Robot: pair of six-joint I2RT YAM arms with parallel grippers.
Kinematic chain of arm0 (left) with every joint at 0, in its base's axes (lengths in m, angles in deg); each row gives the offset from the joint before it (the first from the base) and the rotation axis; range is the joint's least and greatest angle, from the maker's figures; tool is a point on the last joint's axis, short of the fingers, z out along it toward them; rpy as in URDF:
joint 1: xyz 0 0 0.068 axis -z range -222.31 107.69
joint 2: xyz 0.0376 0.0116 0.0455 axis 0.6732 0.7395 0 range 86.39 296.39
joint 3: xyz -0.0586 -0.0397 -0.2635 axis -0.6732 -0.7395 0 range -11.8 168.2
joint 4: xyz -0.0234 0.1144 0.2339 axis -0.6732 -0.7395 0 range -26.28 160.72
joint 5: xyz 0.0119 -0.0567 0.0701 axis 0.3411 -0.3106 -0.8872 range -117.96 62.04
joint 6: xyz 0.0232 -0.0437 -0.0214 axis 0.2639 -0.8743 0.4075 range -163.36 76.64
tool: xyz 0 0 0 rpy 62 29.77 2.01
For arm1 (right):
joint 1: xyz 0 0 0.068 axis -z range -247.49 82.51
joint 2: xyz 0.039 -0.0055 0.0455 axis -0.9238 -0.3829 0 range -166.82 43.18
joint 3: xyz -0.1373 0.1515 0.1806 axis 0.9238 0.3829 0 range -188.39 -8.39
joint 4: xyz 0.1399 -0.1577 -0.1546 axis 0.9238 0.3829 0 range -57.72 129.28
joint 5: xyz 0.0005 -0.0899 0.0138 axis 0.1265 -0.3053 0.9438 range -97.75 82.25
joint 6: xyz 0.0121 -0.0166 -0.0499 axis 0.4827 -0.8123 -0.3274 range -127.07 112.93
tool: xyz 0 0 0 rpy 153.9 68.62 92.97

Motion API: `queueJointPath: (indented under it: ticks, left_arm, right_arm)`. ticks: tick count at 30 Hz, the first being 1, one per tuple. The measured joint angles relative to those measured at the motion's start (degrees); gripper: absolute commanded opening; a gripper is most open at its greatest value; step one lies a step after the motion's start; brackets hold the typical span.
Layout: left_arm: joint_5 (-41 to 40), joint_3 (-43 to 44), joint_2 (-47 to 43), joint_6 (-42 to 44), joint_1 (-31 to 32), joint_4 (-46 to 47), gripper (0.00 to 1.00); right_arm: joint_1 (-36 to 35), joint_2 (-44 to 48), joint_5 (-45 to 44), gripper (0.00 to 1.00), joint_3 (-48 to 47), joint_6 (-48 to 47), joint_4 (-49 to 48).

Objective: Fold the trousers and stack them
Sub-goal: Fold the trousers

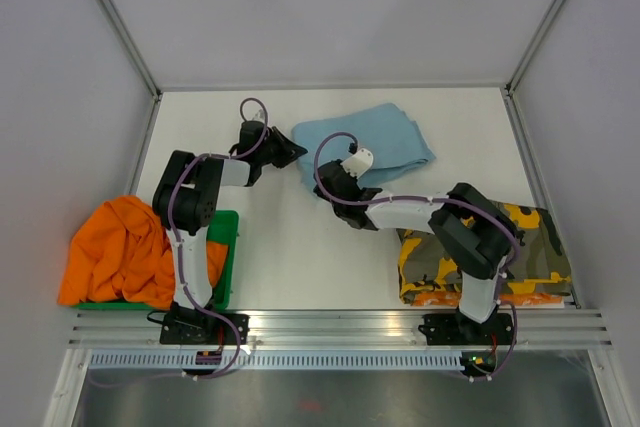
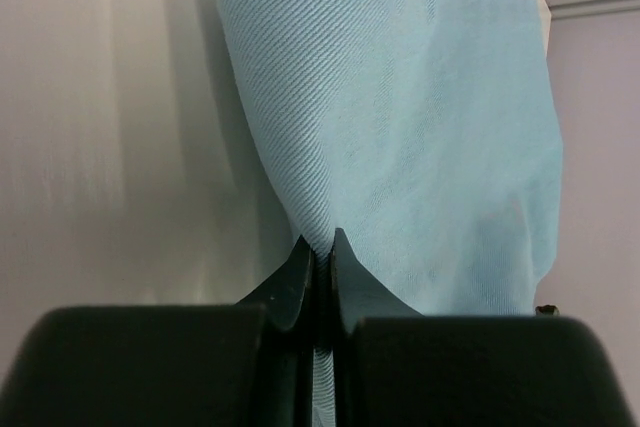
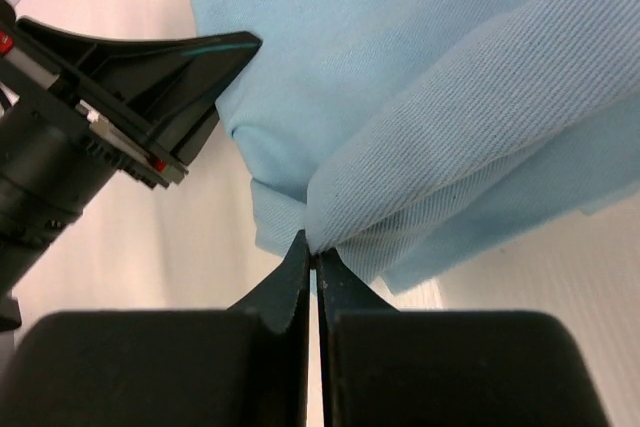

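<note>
The light-blue trousers (image 1: 378, 139) lie folded at the back middle of the table. My left gripper (image 1: 299, 154) is shut on their left corner; in the left wrist view the cloth (image 2: 420, 127) runs down between the closed fingertips of the gripper (image 2: 320, 243). My right gripper (image 1: 357, 154) is shut on the near edge of the same pair, and in the right wrist view a fold of the blue cloth (image 3: 450, 97) is pinched at the gripper's tips (image 3: 313, 253). The left gripper's black finger (image 3: 200, 57) shows there at upper left, touching the cloth.
A folded camouflage pair (image 1: 530, 247) lies at the near right with an orange edge (image 1: 440, 297) under it. A crumpled orange pair (image 1: 115, 247) sits over a green tray (image 1: 228, 247) at the near left. White walls and metal posts enclose the table (image 1: 300, 247).
</note>
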State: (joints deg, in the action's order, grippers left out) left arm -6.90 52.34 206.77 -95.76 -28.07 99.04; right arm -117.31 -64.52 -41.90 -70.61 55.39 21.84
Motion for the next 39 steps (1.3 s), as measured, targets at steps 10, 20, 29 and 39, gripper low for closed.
queueJointPath:
  ticks: [10, 20, 29, 39]
  left_arm:
    - [1.5, 3.1, 0.0, 3.1, -0.1, -5.8, 0.02]
    - [3.6, 3.7, -0.3, 5.8, 0.3, -9.4, 0.02]
    - [2.0, 5.2, -1.2, 10.3, -1.1, -13.2, 0.04]
    - [1.6, 21.1, -4.6, 17.4, -1.1, -29.5, 0.63]
  right_arm:
    - [0.1, 11.9, 4.8, 0.0, 10.7, -4.5, -0.6]
    - [0.1, 15.8, 7.0, 0.22, 14.5, -8.2, 0.0]
    - [0.2, 15.8, 14.1, 0.62, 6.7, -17.3, 14.6]
    - [13.0, 18.6, 23.1, 0.62, -8.6, -29.2, 21.6]
